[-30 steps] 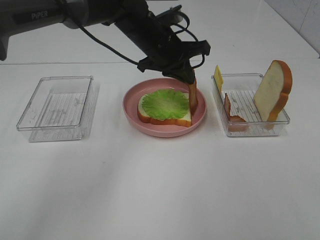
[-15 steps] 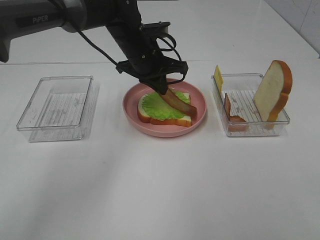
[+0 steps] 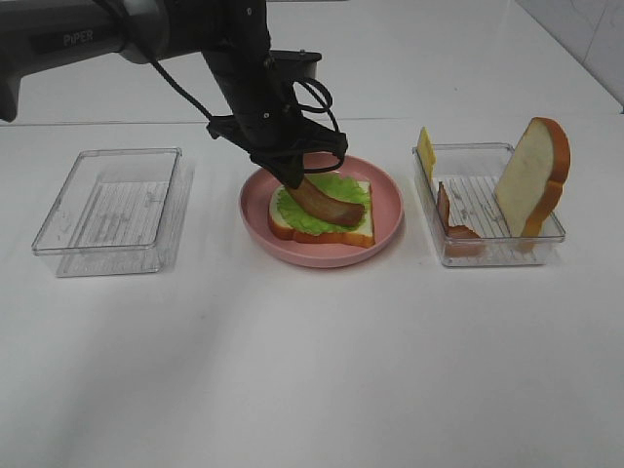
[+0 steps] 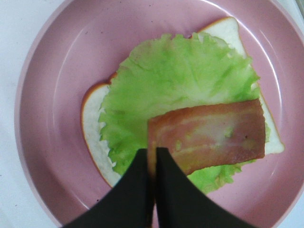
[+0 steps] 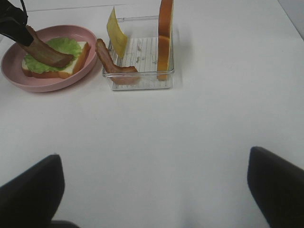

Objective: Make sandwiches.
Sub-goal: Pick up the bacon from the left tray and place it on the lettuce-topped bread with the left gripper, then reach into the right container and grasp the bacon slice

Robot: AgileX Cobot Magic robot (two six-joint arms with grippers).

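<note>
On the pink plate (image 3: pixel 386 220) lies a white bread slice (image 3: pixel 284 228) topped with a green lettuce leaf (image 3: pixel 338 185). My left gripper (image 3: pixel 292 176) is shut on one end of a brown bacon strip (image 3: pixel 328 203), whose free end rests across the lettuce. In the left wrist view the gripper (image 4: pixel 154 157) pinches the bacon strip (image 4: pixel 213 133) at its edge over the lettuce (image 4: pixel 180 76). My right gripper (image 5: pixel 154 190) hangs open above bare table, nothing between its fingers. It is out of the exterior view.
A clear tray (image 3: pixel 487 246) right of the plate holds an upright bread slice (image 3: pixel 531 175), a yellow cheese slice (image 3: pixel 425 148) and another bacon strip (image 3: pixel 450 222). An empty clear tray (image 3: pixel 112 210) sits at the left. The table's front half is bare white.
The left gripper has moved left and down with the bacon strip. The strip went from hanging upright at the plate's right rim to lying across the lettuce.
</note>
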